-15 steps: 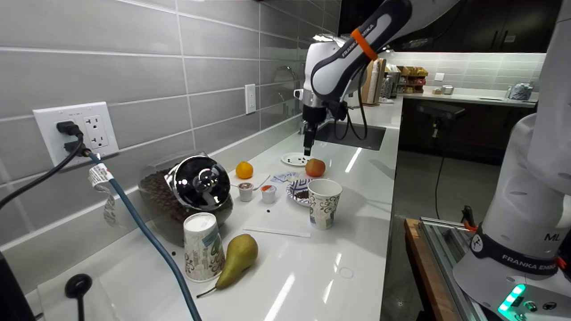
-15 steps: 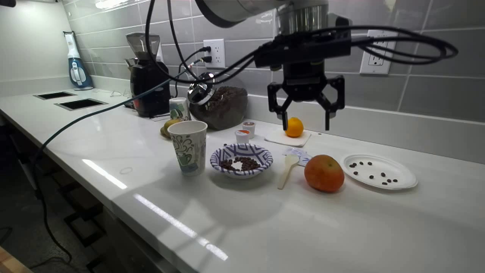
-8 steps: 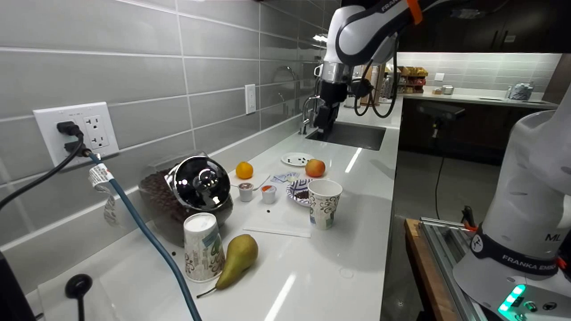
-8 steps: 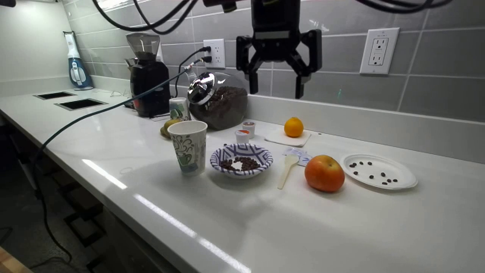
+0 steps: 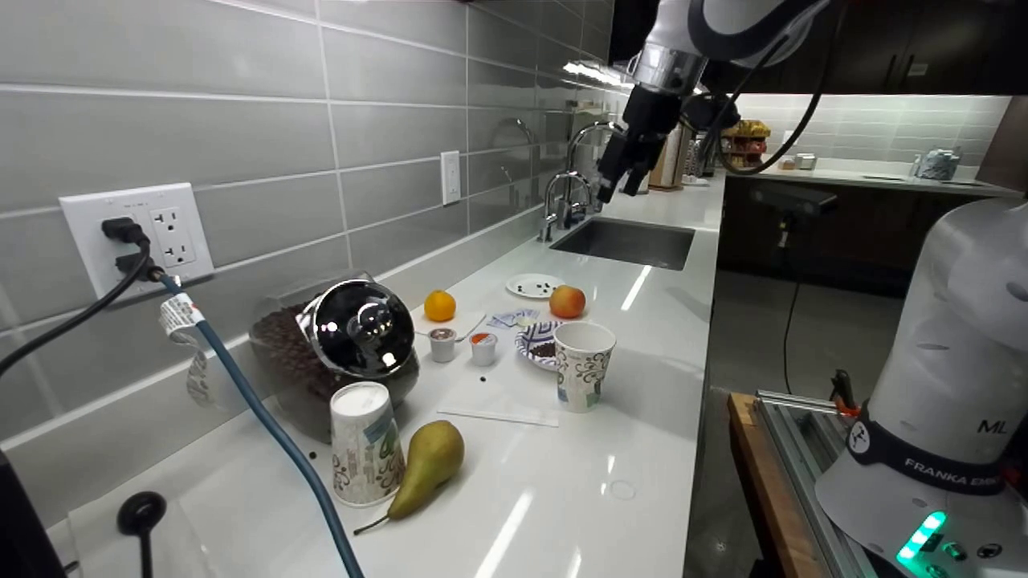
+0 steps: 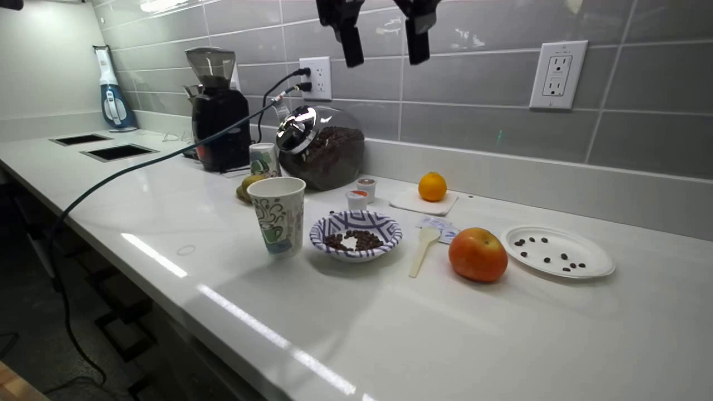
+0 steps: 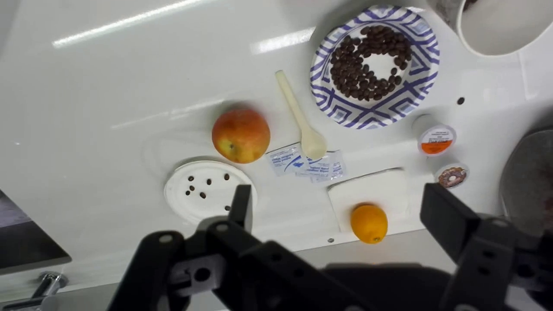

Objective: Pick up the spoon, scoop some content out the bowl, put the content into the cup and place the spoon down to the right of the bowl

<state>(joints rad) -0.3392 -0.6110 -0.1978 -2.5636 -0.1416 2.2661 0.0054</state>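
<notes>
The paper bowl [image 6: 355, 253], white with a blue zigzag pattern, holds brown beans. Just left of it in this exterior view stands the tapered paper cup [image 6: 278, 217], upright. A few beans show inside the cup [image 7: 505, 30] at the top right corner of the wrist view. To the bowl's right lies a pale spoon [image 6: 425, 250], its head on flat packets; in the wrist view the spoon [image 7: 296, 103] lies between bowl and apple. High above the counter my gripper [image 6: 385, 54] is open, its fingers wide apart with nothing between them.
A red apple [image 6: 478, 254] sits beside the spoon, with a white plate [image 6: 604, 267] of scattered beans beyond. An orange [image 6: 432, 187] rests on a napkin. Two small pods [image 5: 483, 350], a bean jar [image 5: 277, 353], an upside-down cup [image 5: 367, 445] and a pear [image 5: 434, 466] stand further along.
My gripper has risen and tilted away from the spoon, apple and plate, now much higher over the counter. It stays open. The bowl, cup and spoon have not moved.
</notes>
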